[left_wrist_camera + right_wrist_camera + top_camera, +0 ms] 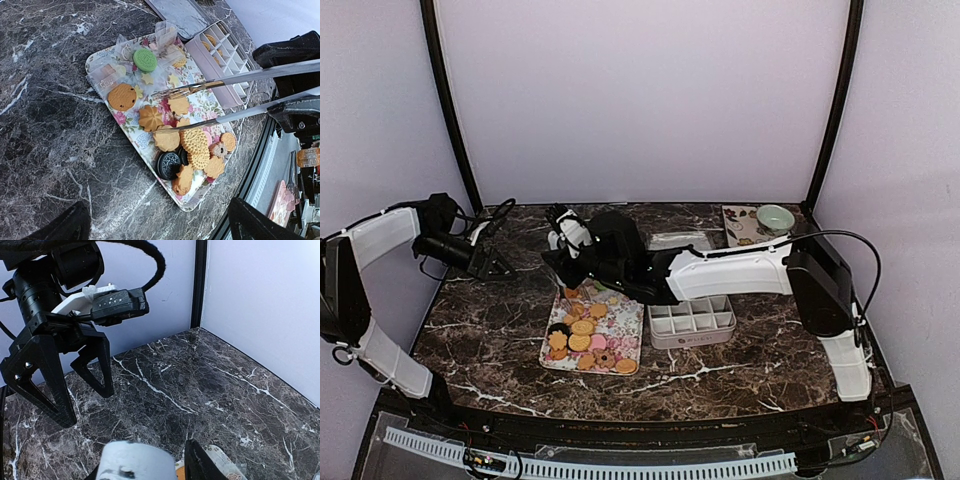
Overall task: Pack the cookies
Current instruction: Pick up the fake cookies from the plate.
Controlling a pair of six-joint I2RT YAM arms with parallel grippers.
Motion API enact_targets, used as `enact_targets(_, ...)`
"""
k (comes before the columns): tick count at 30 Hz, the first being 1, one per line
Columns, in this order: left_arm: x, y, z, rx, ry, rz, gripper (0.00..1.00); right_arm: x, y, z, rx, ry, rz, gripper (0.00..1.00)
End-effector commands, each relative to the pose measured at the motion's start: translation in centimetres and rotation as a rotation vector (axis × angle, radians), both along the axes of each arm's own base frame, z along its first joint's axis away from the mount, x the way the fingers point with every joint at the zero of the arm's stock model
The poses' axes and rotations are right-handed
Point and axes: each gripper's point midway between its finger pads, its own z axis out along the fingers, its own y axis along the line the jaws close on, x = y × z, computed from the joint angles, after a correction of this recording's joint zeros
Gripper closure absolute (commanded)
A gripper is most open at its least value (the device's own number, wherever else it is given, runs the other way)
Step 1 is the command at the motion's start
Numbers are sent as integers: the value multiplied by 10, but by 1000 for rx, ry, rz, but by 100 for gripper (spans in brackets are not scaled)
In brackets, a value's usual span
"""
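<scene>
- The left hand (503, 268) hangs over the dark marble desk (485, 335), left of the tray. Its fingers are spread wide and hold nothing.
- A floral tray (120, 119) lies at the middle of the desk. The cookies (192, 142) are heaped on it, mostly golden-tan. A green one (145, 59) sits among clear wrappers at the far end, and a dark brown one (169, 164) at the near end.
- Metal tongs (240, 78) reach over the tray with their tips apart, above and below a flower-shaped cookie (178, 105). Whether they touch it cannot be told.
- The right hand (287, 85) is partly closed on the tongs' handles, one finger on each arm.
- A divided box (692, 320) stands just right of the tray, and a few tan cookies show in its far compartments.
- A clear lid (680, 242) lies behind the box.
- A small green bowl (775, 217) rests on a floral mat (740, 228) in the far right corner.
</scene>
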Motion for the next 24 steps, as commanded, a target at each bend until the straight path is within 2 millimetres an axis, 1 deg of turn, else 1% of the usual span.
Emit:
enact_targets(1,-8,-1,13,-13,-24,-8,1,-11,11,1,30,9,25,61)
enact_targets(6,-7,-1,17,-20,-22,-3,1,-13,8,-3,33,41,21,69)
enact_targets(9,-6,-2,19,-25,-24,0,1,-10,3,-4,27,42,-3,70)
enact_targets(12,-6,-2,21,-30,-26,2,1,1,-6,-8,20,56,-32,68)
enact_targets(15,-6,-3,22,-35,-23,3,1,10,-14,-10,22,66,-53,60)
enact_targets(16,-6,-3,21,-34,-22,3,1,12,-17,-10,24,62,-57,58)
enact_targets(21,-6,-3,22,-34,-25,4,1,15,-21,-6,27,44,-63,58)
enact_targets(24,-5,-3,22,-35,-24,4,1,17,-16,-12,44,90,-56,61)
